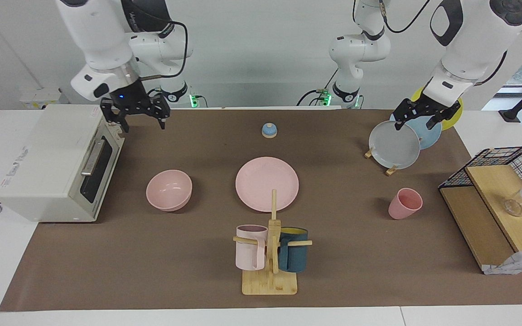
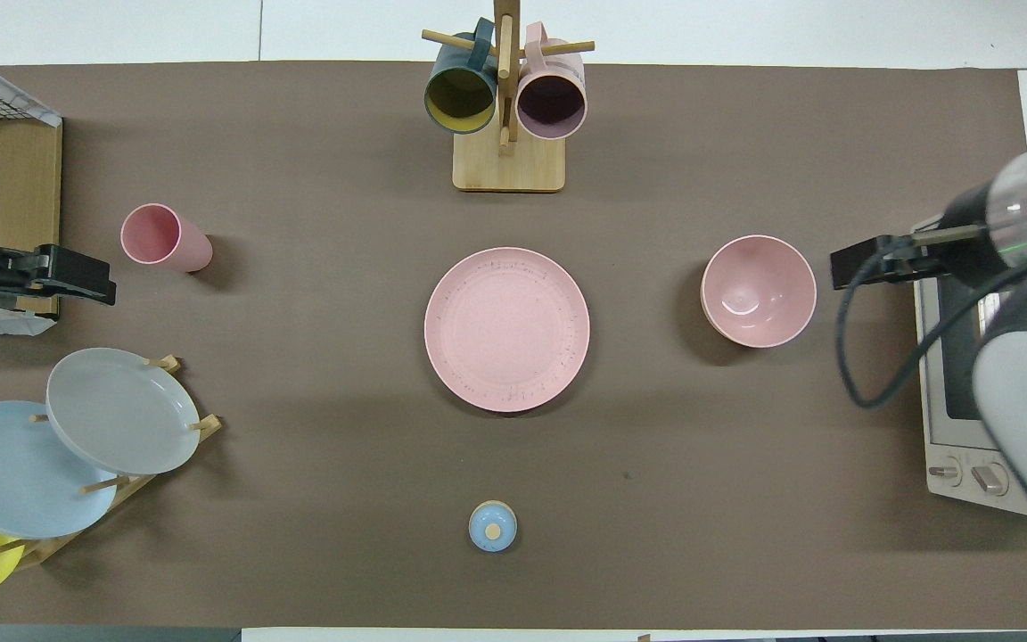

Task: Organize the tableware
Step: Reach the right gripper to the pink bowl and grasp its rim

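Note:
The pink plate (image 1: 267, 183) (image 2: 506, 329) lies flat at the middle of the brown mat. The pink bowl (image 1: 169, 189) (image 2: 758, 291) stands upright beside it, toward the right arm's end. The pink cup (image 1: 405, 203) (image 2: 164, 237) stands upright toward the left arm's end. My right gripper (image 1: 143, 122) (image 2: 843, 267) hangs open and empty in the air over the mat, between the oven and the bowl. My left gripper (image 1: 415, 125) (image 2: 90, 281) waits open and empty, raised over the mat by the plate rack.
A white toaster oven (image 1: 57, 163) (image 2: 968, 392) sits at the right arm's end. A wooden mug tree (image 1: 270, 253) (image 2: 506, 107) holds two mugs. A rack (image 1: 394, 145) (image 2: 121, 410) holds grey, blue and yellow plates. A small blue knob (image 1: 269, 130) and a wire-and-wood shelf (image 1: 492, 203) are also here.

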Robot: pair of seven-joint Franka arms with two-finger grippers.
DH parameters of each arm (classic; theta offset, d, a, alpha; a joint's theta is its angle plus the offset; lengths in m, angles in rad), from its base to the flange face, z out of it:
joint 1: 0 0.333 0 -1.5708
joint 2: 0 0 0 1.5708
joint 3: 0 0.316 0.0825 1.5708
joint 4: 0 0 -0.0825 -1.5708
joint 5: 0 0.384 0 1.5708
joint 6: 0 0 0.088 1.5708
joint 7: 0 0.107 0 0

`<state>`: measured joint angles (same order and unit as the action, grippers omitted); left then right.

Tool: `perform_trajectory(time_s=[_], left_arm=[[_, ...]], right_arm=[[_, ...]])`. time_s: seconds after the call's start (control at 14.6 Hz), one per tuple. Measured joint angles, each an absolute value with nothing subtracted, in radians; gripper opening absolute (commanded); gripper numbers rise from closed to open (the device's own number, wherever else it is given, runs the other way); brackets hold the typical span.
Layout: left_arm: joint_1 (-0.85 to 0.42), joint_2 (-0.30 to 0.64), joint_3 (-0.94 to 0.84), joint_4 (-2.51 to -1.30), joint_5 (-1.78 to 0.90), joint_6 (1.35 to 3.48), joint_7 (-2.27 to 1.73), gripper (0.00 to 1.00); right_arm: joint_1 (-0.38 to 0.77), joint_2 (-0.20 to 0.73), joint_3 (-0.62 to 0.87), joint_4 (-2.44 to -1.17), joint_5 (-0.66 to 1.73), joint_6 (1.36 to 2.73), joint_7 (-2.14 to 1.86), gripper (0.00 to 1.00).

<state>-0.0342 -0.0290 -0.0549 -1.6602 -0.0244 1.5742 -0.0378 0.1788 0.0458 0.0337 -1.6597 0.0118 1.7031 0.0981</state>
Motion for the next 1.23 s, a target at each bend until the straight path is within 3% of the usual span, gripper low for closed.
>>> perform_trajectory(time_s=[0.27, 0.55, 0.69, 0.75, 0.89, 0.96, 1.03, 1.23], left_arm=[[-0.034, -0.029, -0.055, -1.660, -0.024, 1.574, -0.038, 1.00], [-0.034, -0.029, -0.055, -1.660, -0.024, 1.575, -0.038, 1.00], [-0.034, -0.029, -0.055, -1.660, -0.024, 1.575, -0.038, 1.00], [-0.034, -0.029, -0.055, -1.660, -0.024, 1.576, -0.038, 1.00], [-0.034, -0.029, -0.055, -1.660, -0.024, 1.576, -0.038, 1.00], [-0.034, -0.029, -0.055, -1.660, -0.024, 1.576, -0.038, 1.00], [-0.034, -0.029, -0.055, -1.660, -0.024, 1.576, -0.038, 1.00], [-0.034, -0.029, -0.056, -1.660, -0.024, 1.576, -0.038, 1.00]], right_arm=[[0.247, 0.186, 0.034, -1.790, 0.010, 2.009, 0.129, 1.00], [0.247, 0.198, 0.031, -1.990, 0.010, 2.206, 0.129, 0.99], [0.247, 0.198, 0.031, -2.026, 0.010, 2.221, 0.129, 0.73], [0.247, 0.198, 0.031, -2.033, 0.009, 2.221, 0.129, 0.53], [0.247, 0.198, 0.031, -2.041, -0.016, 2.221, 0.128, 0.32], [0.247, 0.198, 0.031, -2.046, -0.039, 2.221, 0.128, 0.11], [0.247, 0.200, 0.031, -2.051, -0.055, 2.221, 0.128, 0.00], [0.247, 0.205, 0.031, -2.054, -0.090, 2.221, 0.128, 0.00]])
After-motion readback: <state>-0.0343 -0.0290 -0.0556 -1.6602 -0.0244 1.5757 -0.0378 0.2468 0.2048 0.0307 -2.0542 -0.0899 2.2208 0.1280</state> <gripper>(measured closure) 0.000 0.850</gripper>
